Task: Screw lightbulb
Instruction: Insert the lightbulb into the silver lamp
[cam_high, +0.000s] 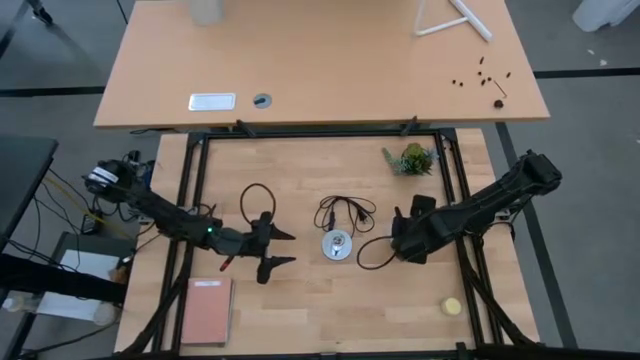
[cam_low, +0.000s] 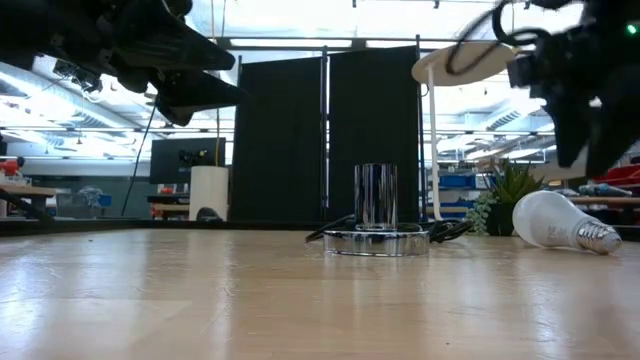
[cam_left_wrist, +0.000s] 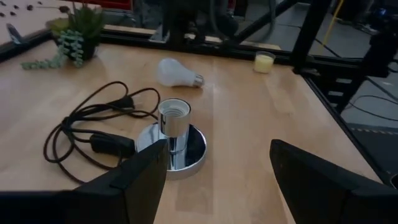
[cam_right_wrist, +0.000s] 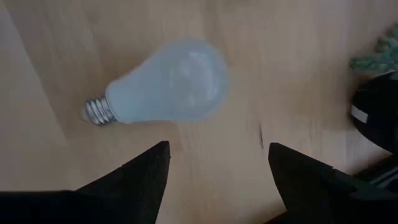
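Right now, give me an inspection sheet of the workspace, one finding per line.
Surface: pale wooden table, dry, unmarked.
Job's things: white pear-shaped lightbulb lying on its side, not held; chrome round lamp base with upright empty socket.
Clutter: pink notebook, small potted plant, yellow round thing.
Grippers: left gripper open, beside the base; right gripper open over the bulb.
Cables: black cord coiled by the base.
Surroundings: second table; dark screens behind.
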